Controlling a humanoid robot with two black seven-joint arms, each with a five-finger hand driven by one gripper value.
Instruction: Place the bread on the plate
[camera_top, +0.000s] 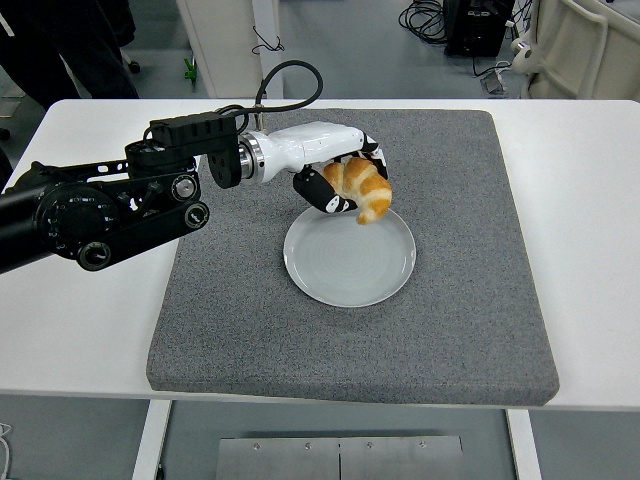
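Observation:
My left hand (345, 185) is shut on a golden croissant (362, 187), its fingers curled round the bread's left side. The croissant hangs just over the far rim of a round pale grey plate (345, 265), its lower tip pointing down at the plate; whether it touches the rim I cannot tell. The plate lies in the middle of a dark grey mat (260, 300). The left arm (110, 205) reaches in from the left edge over the mat's far left corner. No right arm shows.
The mat covers most of the white table (600, 250). A person's dark legs (80, 40) stand beyond the table at the top left. Cables and equipment lie on the floor behind the table.

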